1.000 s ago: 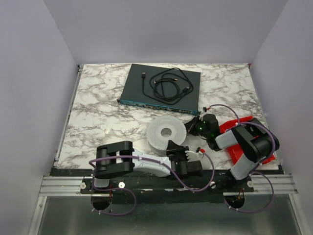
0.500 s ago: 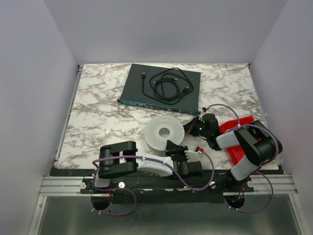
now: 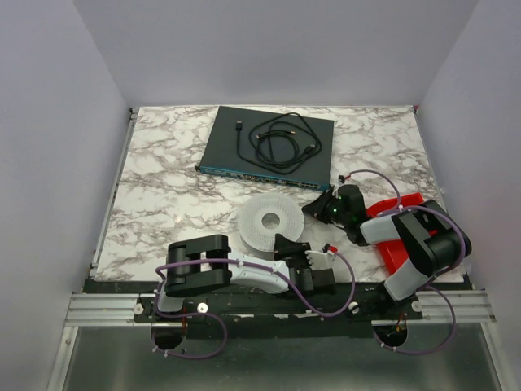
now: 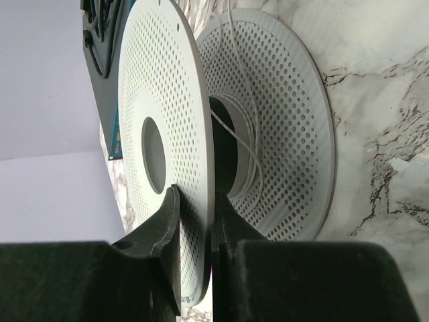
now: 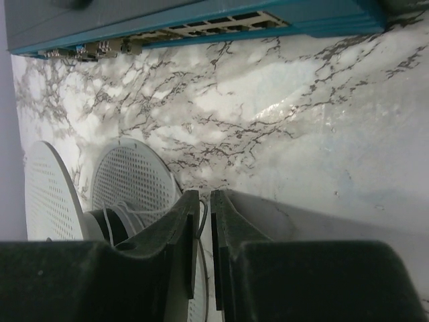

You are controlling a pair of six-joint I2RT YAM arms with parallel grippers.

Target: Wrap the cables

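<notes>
The translucent whitish perforated spool [image 3: 269, 222] lies on the marble table near the front. My left gripper [image 3: 290, 247] is shut on the rim of the spool's upper flange [image 4: 161, 134], one finger on each face, with its tips [image 4: 194, 198] at the flange edge. The very thin white wire [image 4: 236, 134] runs a few turns round the dark core and leads off the spool. My right gripper [image 3: 314, 208] is just right of the spool. In the right wrist view its jaws [image 5: 205, 196] are nearly closed, with the thin wire [image 5: 144, 209] running from the spool [image 5: 127, 178] into them.
A dark teal flat box [image 3: 267, 145] sits at the back of the table with a thicker black coiled cable [image 3: 281, 138] on top. A red tray [image 3: 389, 213] lies under my right arm at the right. The enclosure walls stand close on both sides.
The spool has shifted a little left and turned so its flat flange faces up more. My left gripper moved left with it. My right gripper drew slightly left and back.
</notes>
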